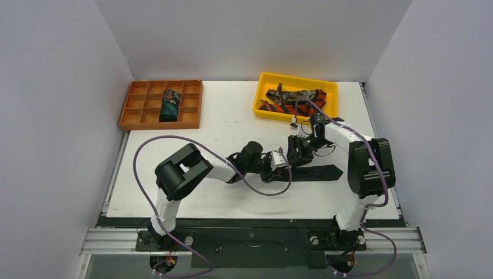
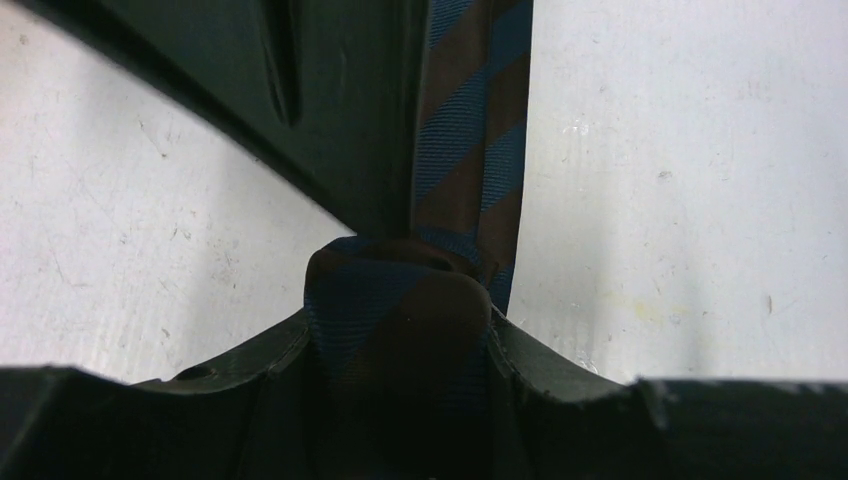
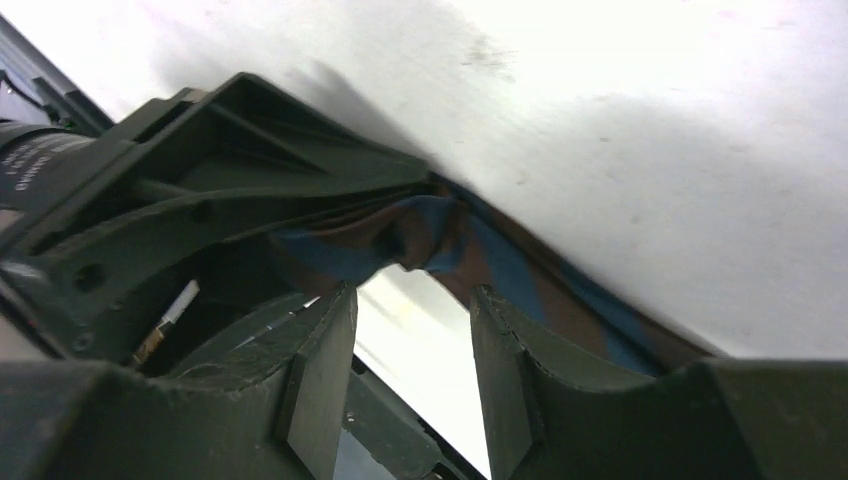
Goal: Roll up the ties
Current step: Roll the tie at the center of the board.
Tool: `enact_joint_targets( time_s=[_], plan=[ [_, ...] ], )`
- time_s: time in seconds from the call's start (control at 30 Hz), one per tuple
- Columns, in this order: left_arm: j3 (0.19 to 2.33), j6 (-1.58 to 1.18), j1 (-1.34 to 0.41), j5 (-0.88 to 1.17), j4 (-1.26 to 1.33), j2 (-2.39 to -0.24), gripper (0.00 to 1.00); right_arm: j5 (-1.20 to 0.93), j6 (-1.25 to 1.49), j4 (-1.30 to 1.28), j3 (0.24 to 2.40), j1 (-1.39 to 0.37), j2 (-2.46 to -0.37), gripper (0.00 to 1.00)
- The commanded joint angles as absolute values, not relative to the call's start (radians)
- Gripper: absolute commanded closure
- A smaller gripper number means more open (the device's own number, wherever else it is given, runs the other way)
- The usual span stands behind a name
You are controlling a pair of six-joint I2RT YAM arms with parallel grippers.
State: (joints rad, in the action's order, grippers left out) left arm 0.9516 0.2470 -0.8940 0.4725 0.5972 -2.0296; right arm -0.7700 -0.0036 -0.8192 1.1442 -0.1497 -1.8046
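Blue-and-brown striped fabric runs down the middle of the left wrist view. The long, narrow striped necktie (image 2: 470, 130) has most of its length curled into a coil. The left gripper (image 2: 398, 330) is clamped on that coil, a finger on each side. The rest of the necktie lies flat on the white table (image 1: 192, 125), stretching off to the right.

Just beside the coil, the right gripper (image 3: 412, 300) has its fingers apart with nothing between them. The rolling looks well along, with only a short length left flat. The next move probably calls for the right claw to steady the flat length. The left would then turn the coil along it, keeping it tight so it does not spring loose.

Farther back, a yellow plastic bin (image 1: 296, 79) holds a red-orange black-striped tie (image 1: 279, 108) and a mottled brown tie (image 1: 303, 95), both unrolled. An orange compartment tray (image 1: 131, 110) keeps a dark teal rolled tie (image 1: 170, 106) in its middle column.
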Motion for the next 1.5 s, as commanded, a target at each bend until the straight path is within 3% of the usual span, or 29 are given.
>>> enact_joint_targets(
  time_s=[0.0, 0.17, 0.23, 0.3, 0.4, 0.57, 0.63, 0.8, 1.03, 1.47],
  plan=[
    [0.968, 0.342, -0.910, 0.385, 0.227, -2.085, 0.91, -0.859, 0.024, -0.765, 1.112, -0.211, -1.736, 0.57],
    [1.004, 0.351, -0.911, 0.376, 0.170, -2.090, 0.91, -0.842, 0.066, -0.710, 1.091, -0.230, -1.758, 0.58],
    [1.009, 0.352, -0.911, 0.376, 0.163, -2.092, 0.91, -0.809, 0.054, -0.708, 1.089, -0.230, -1.776, 0.63],
    [1.014, 0.350, -0.911, 0.376, 0.158, -2.092, 0.91, -0.767, 0.035, -0.710, 1.083, -0.226, -1.796, 0.74],
    [1.021, 0.346, -0.911, 0.382, 0.156, -2.091, 0.89, -0.710, 0.019, -0.725, 1.075, -0.212, -1.828, 0.99],
    [1.032, 0.337, -0.911, 0.391, 0.163, -2.093, 0.84, -0.641, -0.026, -0.763, 1.070, -0.193, -1.846, 1.00],
    [1.035, 0.340, -0.912, 0.402, 0.163, -2.090, 0.71, -0.594, -0.032, -0.762, 1.063, -0.179, -1.838, 1.00],
    [1.035, 0.336, -0.911, 0.438, 0.187, -2.079, 0.66, -0.547, -0.030, -0.758, 1.069, -0.168, -1.851, 1.00],
    [0.980, 0.280, -0.908, 0.501, 0.360, -2.007, 0.42, -0.448, -0.013, -0.782, 1.095, -0.163, -1.869, 1.00],
    [1.002, 0.244, -0.902, 0.575, 0.584, -2.030, 0.40, -0.354, -0.016, -0.820, 1.134, -0.213, -1.946, 1.00]
  ],
)
